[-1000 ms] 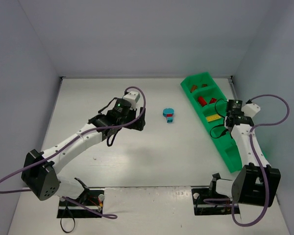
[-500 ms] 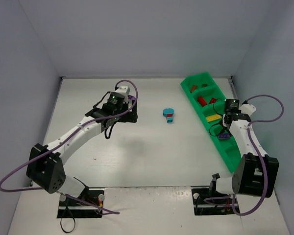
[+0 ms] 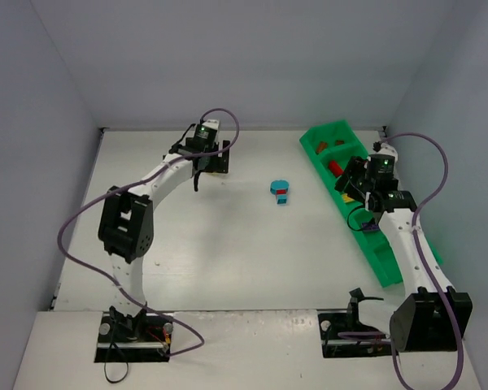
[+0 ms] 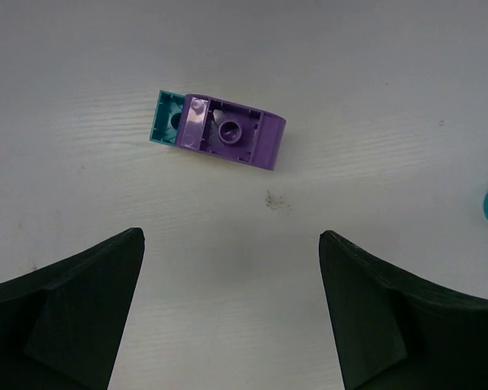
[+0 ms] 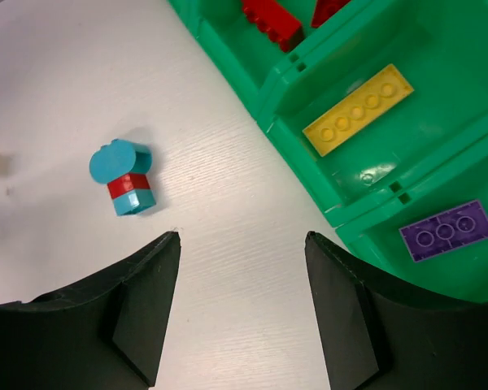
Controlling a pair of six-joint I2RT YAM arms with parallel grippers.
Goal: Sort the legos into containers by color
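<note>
Well out at the far left of the surface (image 3: 228, 252), the left arm reaches to where a purple brick (image 4: 232, 138) lies with a teal brick (image 4: 167, 123) stuck to one end, both hollow side up. The left jaws hang over them, released and holding nothing. Their dark fingers (image 4: 73, 317) are spread wide with bare surface between them. The pair lies just past the fingertips, touching neither. A dark speck (image 4: 270, 197) marks the surface just beside the purple brick, and a sliver of teal shows at the right edge of the left wrist view.

Between the two arms sits a stack (image 3: 281, 192) made of a rounded teal piece, a red brick and a teal brick. It lies on its side.

The right jaws hover over the line where the surface meets the tray (image 5: 286, 85), likewise released and empty. In the right wrist view the tray's green wall runs slantwise between the stack and the compartments. One compartment holds red bricks (image 5: 272, 20), the next a yellow plate (image 5: 358, 110) lying flat, and the one after that a purple plate (image 5: 446, 230). From above, the right arm covers the middle of the tray and partly hides the yellow plate, while the purple plate peeks out beside the forearm. A brownish piece (image 3: 321, 147) shows in the far-end compartment. A blurred yellow bit at the left edge of the right wrist view is too small to make out.
</note>
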